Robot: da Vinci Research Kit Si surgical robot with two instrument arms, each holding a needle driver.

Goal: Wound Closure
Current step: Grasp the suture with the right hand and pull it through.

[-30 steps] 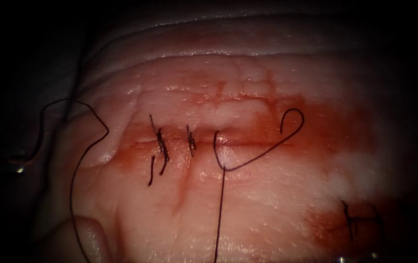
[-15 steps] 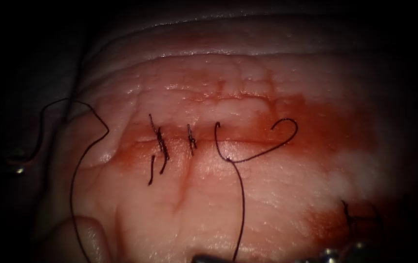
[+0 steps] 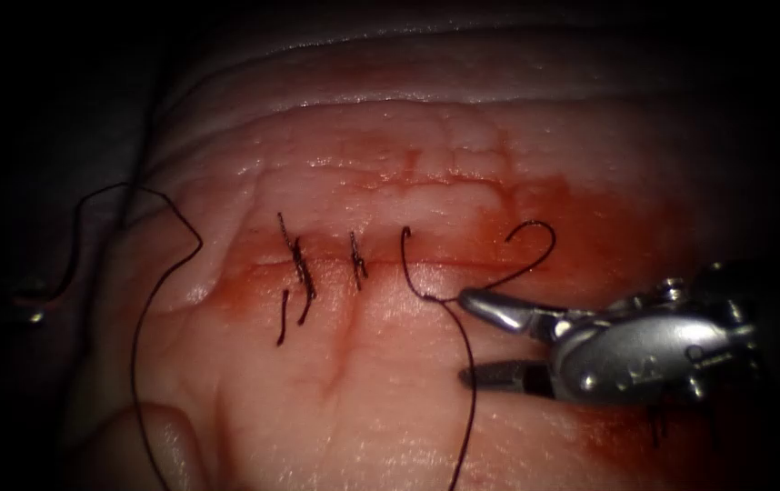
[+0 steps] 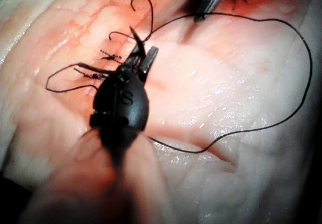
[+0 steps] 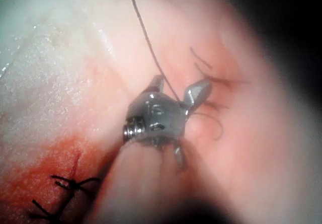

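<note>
The tissue has a horizontal cut wet with red fluid. Two tied stitches cross it at the left. A third loop of thread crosses the cut further right; its short tail curls to the right. The long thread runs down from that loop. My right tool reaches in from the right with jaws open, one on each side of this thread, holding nothing; the thread also passes between the jaws of the right tool. The left tool is dark; what it holds is hidden.
A long slack thread loops over the tissue's left side toward a metal glint at the dark left edge. More tied stitches sit in a red patch at the lower right, beside the right tool's body.
The right tool has come in from the lower right edge and opened beside the third stitch. The long thread went from straight to slack and curved, and the tail's curl dropped slightly.
</note>
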